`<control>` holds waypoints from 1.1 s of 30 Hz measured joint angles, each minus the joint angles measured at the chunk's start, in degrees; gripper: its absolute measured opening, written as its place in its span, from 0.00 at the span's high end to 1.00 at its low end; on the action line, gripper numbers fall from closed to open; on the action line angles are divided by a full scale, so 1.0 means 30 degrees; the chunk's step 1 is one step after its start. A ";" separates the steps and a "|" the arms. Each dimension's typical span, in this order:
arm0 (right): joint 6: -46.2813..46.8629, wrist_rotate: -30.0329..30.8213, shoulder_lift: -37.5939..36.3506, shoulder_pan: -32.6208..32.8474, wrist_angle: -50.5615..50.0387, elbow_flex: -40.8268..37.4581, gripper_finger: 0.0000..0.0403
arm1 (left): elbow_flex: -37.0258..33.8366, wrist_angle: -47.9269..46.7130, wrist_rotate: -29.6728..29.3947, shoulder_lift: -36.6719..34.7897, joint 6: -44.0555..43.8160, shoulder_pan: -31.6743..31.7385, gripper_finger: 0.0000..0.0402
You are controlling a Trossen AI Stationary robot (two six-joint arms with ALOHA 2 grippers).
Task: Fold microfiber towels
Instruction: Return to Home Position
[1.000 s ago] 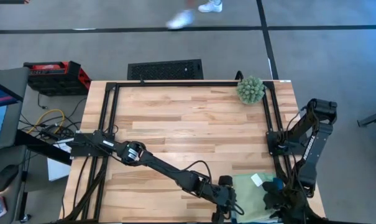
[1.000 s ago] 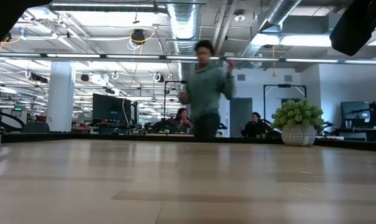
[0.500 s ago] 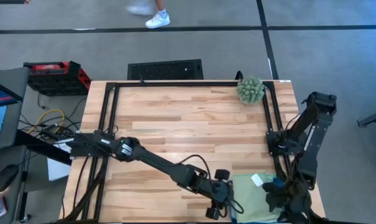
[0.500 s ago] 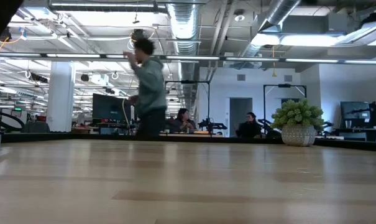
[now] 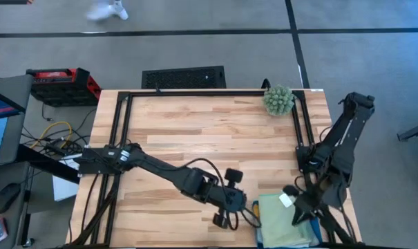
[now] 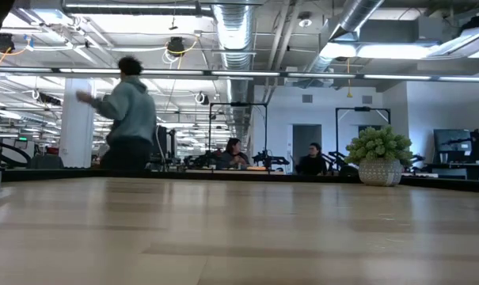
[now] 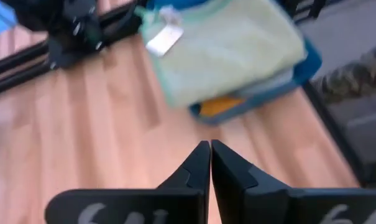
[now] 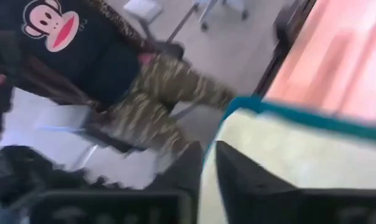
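The microfiber towels lie stacked in a teal tray (image 5: 258,228) at the table's near right corner. A light green towel (image 5: 281,220) (image 7: 231,53) with a white tag (image 7: 164,38) lies on top, and an orange one (image 7: 220,106) peeks out beneath. My left gripper (image 7: 210,148) (image 5: 242,211) is shut and empty over bare wood, just left of the tray. My right gripper (image 5: 296,207) (image 8: 206,168) is over the stack's far right part. Whether it touches the green towel (image 8: 281,155), I cannot tell.
A spiky green ball plant (image 5: 278,99) (image 6: 379,154) stands at the far right corner. A black frame (image 5: 195,92) runs along the table's edges. One person (image 8: 144,93) sits close by the near right corner, and another (image 6: 128,119) walks in the room behind.
My left gripper has drawn back from the towel stack toward the table's left edge and a little toward the far edge. My right gripper has gone from the stack's near right part toward the far edge, as its arm folded back. The person behind the table walked leftward.
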 joint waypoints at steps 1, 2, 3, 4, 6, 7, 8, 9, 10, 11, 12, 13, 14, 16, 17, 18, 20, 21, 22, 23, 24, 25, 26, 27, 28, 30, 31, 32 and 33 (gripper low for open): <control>-0.0871 0.0428 -0.0456 -0.0182 -0.0329 0.0000 0.94 | -0.0002 -0.0618 -0.0005 -0.0223 0.0108 0.0123 0.99; -0.1724 0.0929 -0.0951 -0.0343 -0.0723 0.0000 0.97 | -0.0002 -0.1213 -0.0004 -0.0428 0.0263 0.0287 0.99; -0.2493 0.1385 -0.1418 -0.0496 -0.0996 0.0000 0.97 | -0.0002 -0.1730 -0.0018 -0.0656 0.0385 0.0454 0.99; -0.3163 0.1766 -0.1904 -0.0659 -0.1280 0.0000 0.97 | -0.0002 -0.2233 -0.0057 -0.0862 0.0532 0.0611 0.99; -0.4257 0.2520 -0.2847 -0.0979 -0.1888 0.0000 0.94 | 0.0005 -0.3037 -0.0057 -0.1185 0.0607 0.0971 0.99; -0.4730 0.2855 -0.3284 -0.1140 -0.2084 0.0000 0.94 | 0.0005 -0.3473 -0.0051 -0.1299 0.0607 0.1177 1.00; -0.5191 0.3143 -0.3716 -0.1295 -0.2296 0.0000 0.93 | 0.0005 -0.3955 -0.0044 -0.1354 0.0614 0.1389 1.00; -0.5630 0.3326 -0.4140 -0.1462 -0.2550 0.0000 0.93 | 0.0005 -0.4356 -0.0044 -0.1417 0.0627 0.1589 1.00; -0.6007 0.3462 -0.4546 -0.1624 -0.2771 0.0000 0.93 | -0.0001 -0.4745 -0.0027 -0.1450 0.0684 0.1815 1.00; -0.6284 0.3637 -0.4909 -0.1757 -0.2902 0.0000 0.94 | -0.0002 -0.5095 0.0066 -0.1469 0.0778 0.2043 1.00; -0.6508 0.3733 -0.5286 -0.1909 -0.3045 0.0000 0.95 | -0.0002 -0.5369 0.0297 -0.1478 0.0984 0.2289 1.00; -0.6644 0.3746 -0.5632 -0.2046 -0.3273 0.0000 0.96 | -0.0002 -0.5658 0.0747 -0.1478 0.1363 0.2553 1.00; -0.6707 0.3747 -0.5956 -0.2172 -0.3532 0.0000 0.97 | -0.0002 -0.5990 0.1443 -0.1478 0.1824 0.2862 1.00; -0.6739 0.3758 -0.6602 -0.2386 -0.3786 -0.0143 0.99 | -0.0002 -0.6671 0.3185 -0.1478 0.2204 0.3600 1.00; -0.6752 0.3763 -0.6917 -0.2463 -0.3876 -0.0270 0.99 | -0.0002 -0.6996 0.4043 -0.1478 0.2231 0.4001 1.00; -0.6752 0.3773 -0.7268 -0.2520 -0.3911 -0.0443 0.98 | -0.0002 -0.7463 0.4702 -0.1536 0.2231 0.4416 1.00; -0.6664 0.3779 -0.7988 -0.2550 -0.3947 -0.0766 0.97 | -0.0009 -0.7989 0.5501 -0.1630 0.2147 0.5194 1.00; -0.6518 0.3813 -0.8312 -0.2550 -0.3942 -0.0878 0.96 | -0.0003 -0.8028 0.5547 -0.1674 0.2243 0.5538 1.00; -0.6274 0.3851 -0.8603 -0.2550 -0.3969 -0.0979 0.96 | -0.0002 -0.8355 0.5505 -0.1794 0.2290 0.5854 1.00; -0.6027 0.3983 -0.8821 -0.2550 -0.4182 -0.1013 0.96 | -0.0016 -0.8934 0.5422 -0.1925 0.2294 0.6144 1.00; -0.5747 0.4205 -0.8964 -0.2550 -0.4405 -0.1020 0.95 | -0.0016 -0.9362 0.5349 -0.2045 0.2276 0.6455 1.00; -0.5573 0.4350 -0.9089 -0.2550 -0.4580 -0.1020 0.96 | -0.0016 -0.9597 0.5330 -0.2276 0.2266 0.6713 1.00; -0.5541 0.4434 -0.9197 -0.2542 -0.4815 -0.1028 0.96 | -0.0016 -1.0062 0.5261 -0.2568 0.2246 0.6967 1.00; -0.5535 0.4520 -0.9286 -0.2542 -0.5041 -0.1035 0.96 | -0.0016 -1.0557 0.5160 -0.2842 0.2143 0.7194 1.00; -0.5522 0.4681 -0.9374 -0.2535 -0.5217 -0.1035 0.97 | -0.0016 -1.0724 0.5144 -0.3226 0.2106 0.7376 1.00; -0.5568 0.4746 -0.9446 -0.2539 -0.5497 -0.1035 0.98 | -0.0007 -1.1132 0.5100 -0.3970 0.1990 0.7656 1.00; -0.5577 0.4785 -0.9456 -0.2550 -0.5571 -0.1035 0.98 | -0.0014 -1.1490 0.5025 -0.4423 0.1839 0.7745 1.00; -0.5599 0.4851 -0.9441 -0.2550 -0.5584 -0.1035 0.98 | -0.0024 -1.1802 0.4827 -0.4828 0.1640 0.7774 1.00; -0.5644 0.4893 -0.9441 -0.2550 -0.5609 -0.1035 0.98 | -0.0024 -1.1954 0.4576 -0.5236 0.1533 0.7792 1.00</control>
